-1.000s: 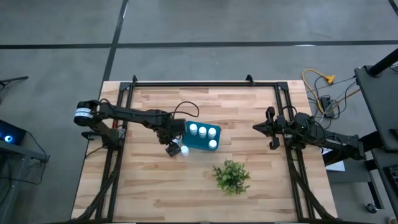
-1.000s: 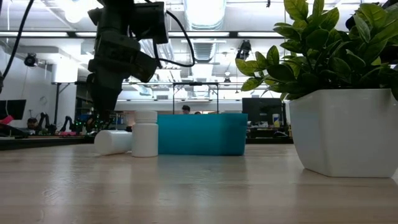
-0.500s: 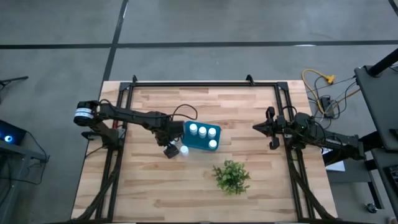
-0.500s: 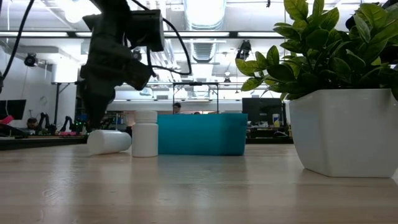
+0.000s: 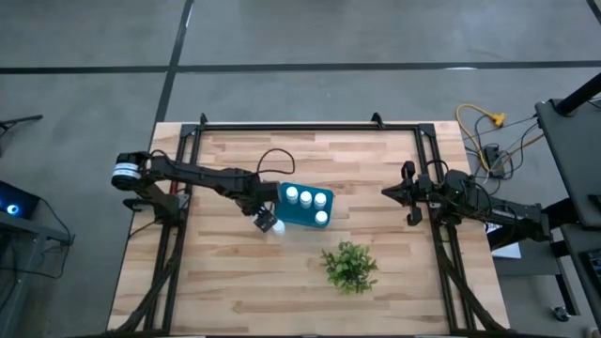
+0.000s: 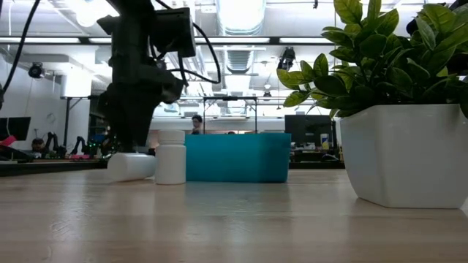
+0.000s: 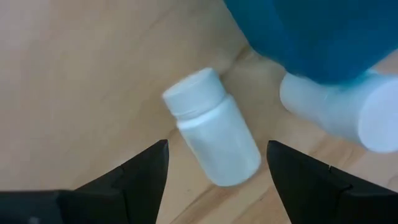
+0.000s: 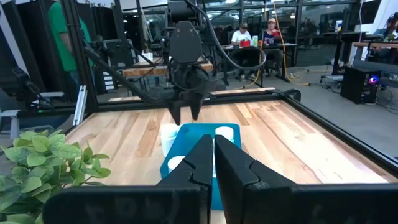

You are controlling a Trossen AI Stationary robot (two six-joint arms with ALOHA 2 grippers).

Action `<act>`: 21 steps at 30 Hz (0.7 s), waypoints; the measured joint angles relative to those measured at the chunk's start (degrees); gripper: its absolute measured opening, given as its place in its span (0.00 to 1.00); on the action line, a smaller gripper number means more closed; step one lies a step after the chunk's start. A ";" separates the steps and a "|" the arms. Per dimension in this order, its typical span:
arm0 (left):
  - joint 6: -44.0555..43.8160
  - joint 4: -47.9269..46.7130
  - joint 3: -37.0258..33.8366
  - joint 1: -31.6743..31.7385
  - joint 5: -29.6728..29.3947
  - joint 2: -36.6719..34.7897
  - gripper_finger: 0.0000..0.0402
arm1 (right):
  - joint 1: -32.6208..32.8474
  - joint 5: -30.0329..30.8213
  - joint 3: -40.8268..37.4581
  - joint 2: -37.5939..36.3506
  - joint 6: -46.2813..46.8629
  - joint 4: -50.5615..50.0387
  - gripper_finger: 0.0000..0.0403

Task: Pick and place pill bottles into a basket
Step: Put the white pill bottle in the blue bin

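One white pill bottle (image 7: 214,130) lies on its side on the wood, just left of the teal basket (image 5: 305,207). In the low view this lying bottle (image 6: 131,166) rests beside a second pill bottle (image 6: 170,156), which stands upright against the basket's near left corner (image 6: 238,157). My left gripper (image 7: 217,144) points down over the lying bottle, open, with one finger on either side of it and clear of it. Several more bottles (image 5: 306,198) stand in the basket. My right gripper (image 5: 408,194) waits shut at the table's right side.
A green plant in a white pot (image 5: 349,266) stands near the front, right of the basket, and fills the right of the low view (image 6: 398,146). Black frame rails (image 5: 310,127) border the table. People sit in the room beyond the table.
My left gripper has stayed over the lying bottle but has rolled about its own axis and tipped slightly. The bottles and the basket keep their places.
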 joint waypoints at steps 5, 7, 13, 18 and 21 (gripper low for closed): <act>-2.77 0.10 0.05 0.04 -0.29 0.00 0.63 | 0.00 -0.02 0.02 -0.01 0.00 0.00 0.02; -5.42 0.06 -0.08 -0.01 -1.52 0.00 0.63 | 0.00 -0.01 0.00 0.00 0.00 0.00 0.02; -8.17 0.66 0.26 -0.18 -2.26 0.00 0.63 | 0.00 -0.02 0.02 0.01 0.00 0.00 0.02; -8.54 0.76 0.16 -0.30 -2.22 0.00 0.63 | 0.00 0.00 0.00 0.00 0.00 0.00 0.02; -8.78 1.29 -0.02 -0.46 -2.16 0.00 0.63 | 0.00 0.00 0.00 0.01 0.00 0.00 0.02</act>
